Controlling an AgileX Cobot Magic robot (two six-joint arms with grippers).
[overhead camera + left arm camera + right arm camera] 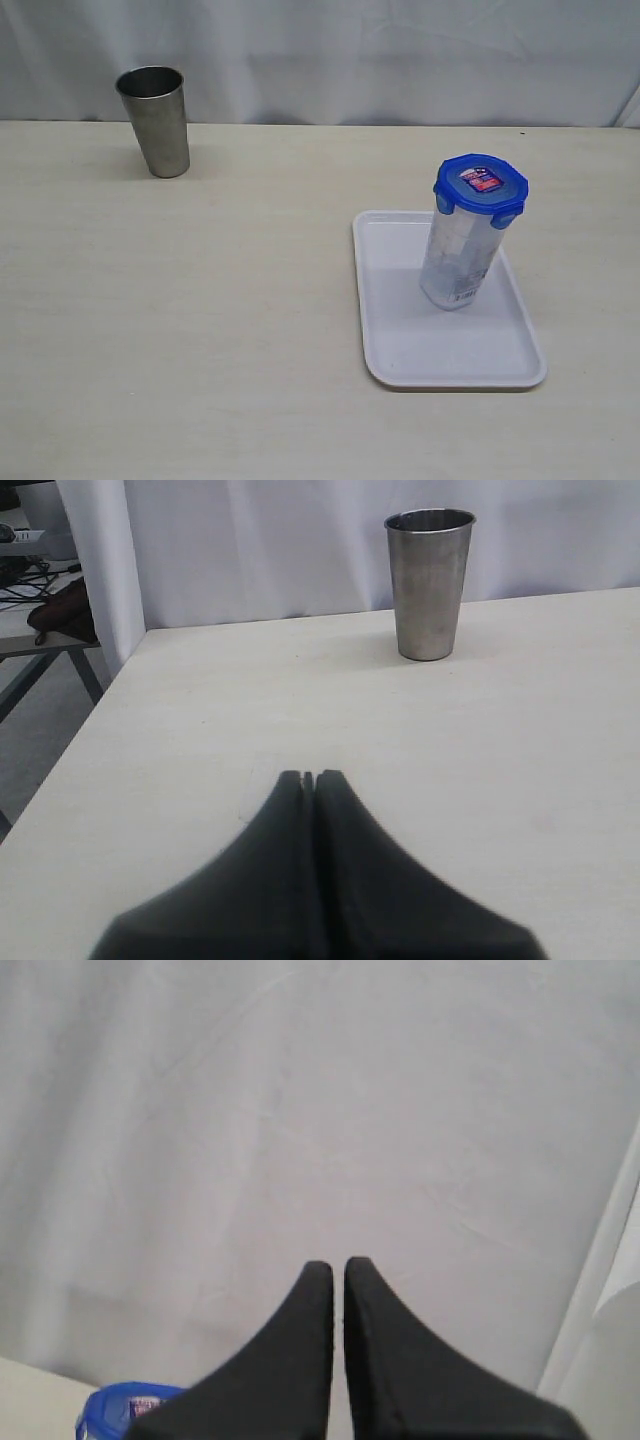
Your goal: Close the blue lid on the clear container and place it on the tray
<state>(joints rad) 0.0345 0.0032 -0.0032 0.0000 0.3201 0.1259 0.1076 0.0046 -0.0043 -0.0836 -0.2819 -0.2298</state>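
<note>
In the exterior view, one clear container (458, 262) stood on the one tray (400, 345), toward its far right part. The one blue lid (481, 187) sat on top of it, flaps apparently down. One steel cup (155, 120) stood well apart on the counter (200, 330). No arm showed here. The task looked finished (I judged only a retreat was left, kept clear of the container).

In the left wrist view, the left end effector (308, 778) had its fingers pressed together, holding nothing, with the cup beyond it.

In the right wrist view, the right end effector (338, 1265) was narrowed to a slit and empty, with the lid's edge just showing beside it.
</note>
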